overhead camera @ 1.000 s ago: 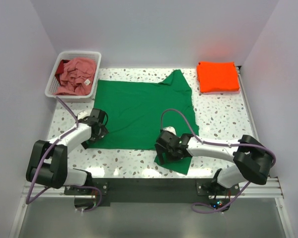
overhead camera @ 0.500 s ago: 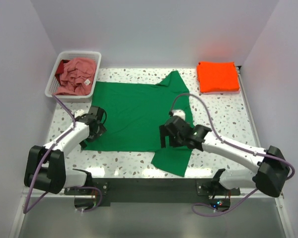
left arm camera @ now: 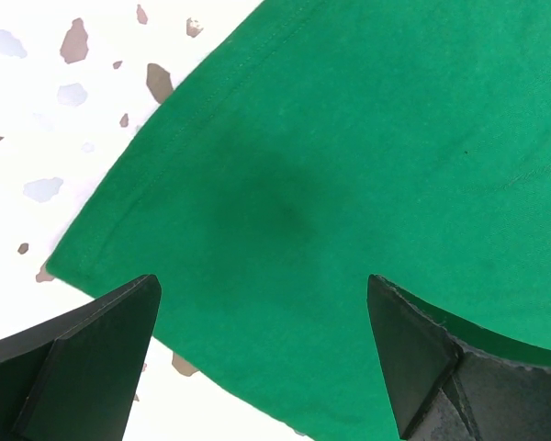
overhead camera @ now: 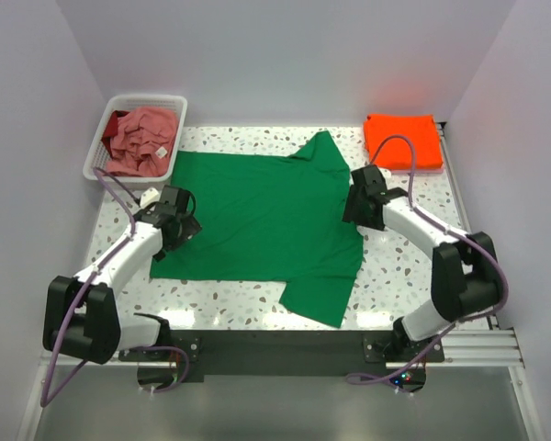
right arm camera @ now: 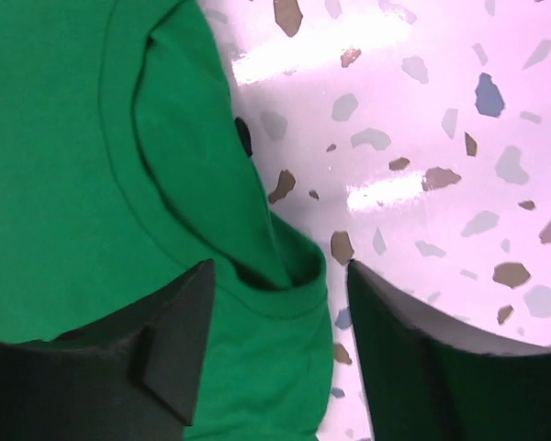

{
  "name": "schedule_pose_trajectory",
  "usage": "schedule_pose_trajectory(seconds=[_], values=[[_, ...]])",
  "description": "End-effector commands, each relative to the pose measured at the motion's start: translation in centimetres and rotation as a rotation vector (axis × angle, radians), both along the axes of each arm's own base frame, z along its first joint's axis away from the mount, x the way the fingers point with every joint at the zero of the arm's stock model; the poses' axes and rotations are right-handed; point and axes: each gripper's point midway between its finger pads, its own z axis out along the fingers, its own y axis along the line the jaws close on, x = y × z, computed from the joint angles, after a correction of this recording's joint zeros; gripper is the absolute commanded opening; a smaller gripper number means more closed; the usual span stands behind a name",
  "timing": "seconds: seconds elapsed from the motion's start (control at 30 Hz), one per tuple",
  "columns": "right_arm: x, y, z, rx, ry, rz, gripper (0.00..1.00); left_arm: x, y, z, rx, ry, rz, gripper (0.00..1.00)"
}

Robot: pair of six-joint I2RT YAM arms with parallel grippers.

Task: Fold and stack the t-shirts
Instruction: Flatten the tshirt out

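Note:
A bright green t-shirt lies spread flat across the middle of the table, with one sleeve hanging toward the front edge. My left gripper hovers over its left hem with jaws wide open; in the left wrist view only flat green cloth lies between the fingers. My right gripper is at the shirt's right edge, open. In the right wrist view the ribbed collar sits between the two fingers, ungripped. A folded orange t-shirt lies at the back right. A crumpled pink t-shirt fills the basket.
The white slatted basket stands at the back left corner. White walls close in the table on three sides. Bare speckled tabletop shows to the right of the green shirt and along the front edge.
My right arm swung from the front sleeve up to the collar at the shirt's right edge, and its jaws narrowed. My left gripper crept a little farther back along the left hem.

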Motion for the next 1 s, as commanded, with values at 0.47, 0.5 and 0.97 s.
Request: schedule_pose_trajectory(seconds=[0.47,0.5,0.97], values=[[5.1,1.2,-3.0,0.031,0.019,0.038,0.20,2.1,-0.3,-0.6,0.018,0.005,-0.037,1.00],[5.2,1.2,-2.8,0.029,0.012,0.035,0.15,2.1,-0.2,-0.6,0.019,0.003,-0.037,1.00],[5.3,9.3,-0.9,-0.118,0.012,0.205,0.07,2.4,-0.6,-1.4,0.016,0.032,-0.062,1.00]])
